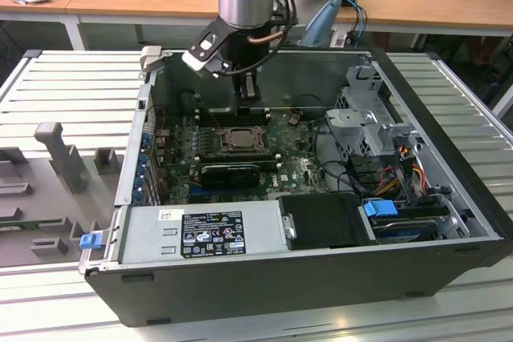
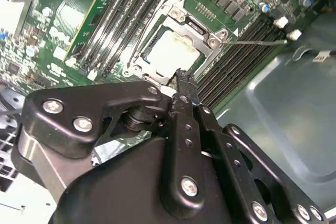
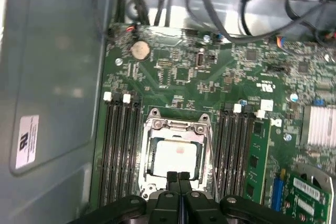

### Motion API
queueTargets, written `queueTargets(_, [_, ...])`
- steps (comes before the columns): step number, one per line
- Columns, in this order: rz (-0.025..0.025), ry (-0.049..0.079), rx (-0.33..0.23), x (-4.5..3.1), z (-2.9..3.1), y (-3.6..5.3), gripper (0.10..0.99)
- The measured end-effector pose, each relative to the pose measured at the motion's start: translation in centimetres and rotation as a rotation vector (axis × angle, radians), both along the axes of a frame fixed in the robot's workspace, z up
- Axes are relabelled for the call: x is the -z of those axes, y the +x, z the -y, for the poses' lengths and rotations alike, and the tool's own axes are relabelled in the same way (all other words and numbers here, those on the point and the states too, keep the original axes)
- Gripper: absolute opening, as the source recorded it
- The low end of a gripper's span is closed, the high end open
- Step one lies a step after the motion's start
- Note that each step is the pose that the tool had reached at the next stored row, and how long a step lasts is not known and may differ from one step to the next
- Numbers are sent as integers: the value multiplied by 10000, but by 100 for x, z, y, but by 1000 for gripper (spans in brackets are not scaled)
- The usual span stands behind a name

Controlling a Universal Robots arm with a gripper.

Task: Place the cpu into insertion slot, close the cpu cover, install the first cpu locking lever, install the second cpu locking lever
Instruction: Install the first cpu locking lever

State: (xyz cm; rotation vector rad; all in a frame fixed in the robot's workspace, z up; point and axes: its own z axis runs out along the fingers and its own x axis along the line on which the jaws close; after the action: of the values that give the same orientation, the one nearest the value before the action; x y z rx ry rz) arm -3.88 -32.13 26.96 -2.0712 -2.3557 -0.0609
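"Exterior view: which items are obscured?"

"The arm is cut off at the upper edge. The gripper (image 1: 247, 102) hangs inside the open computer case (image 1: 280, 294), directly above the far edge of the insertion slot (image 1: 238, 138). From this position the slot reads as a dark square, and chip and load plate cannot be told apart. The case stands on a slatted surface (image 1: 72, 78)."

"What do the wrist views add?"

"In the first wrist view, the cpu (image 3: 176, 157) is seated in the slot with its pale metal top face upward. The cpu cover (image 3: 157, 125) lies over it, and its frame borders the chip on every visible side. The gripper's black body hides the near edge of the socket. In the second wrist view, that body also covers the lower half of the green board (image 2: 63, 19)."

"Gripper condition?"

"In both wrist views the fingertips (image 3: 171, 178) are pressed together with nothing between them. The tips sit at the socket's edge. Contact with the cover cannot be confirmed."

"Locking levers?"

"Cannot be determined. In the second wrist view a thin metal rod (image 2: 257, 41) runs from a socket corner across the memory slots (image 2: 236, 64). Whether it is latched is not discernible."
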Motion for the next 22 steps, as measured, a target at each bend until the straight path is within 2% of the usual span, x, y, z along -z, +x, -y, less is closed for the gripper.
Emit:
queueTargets(4, [-1, 0, -921, 2, 0, 0, 106])
queueTargets(13, [-1, 0, -2075, 2, 0, 0, 106])
queueTargets(16, [-1, 0, -2819, 2, 0, 0, 106])
queueTargets(22, [-2, -1, -3741, 2, 0, 0, 106])
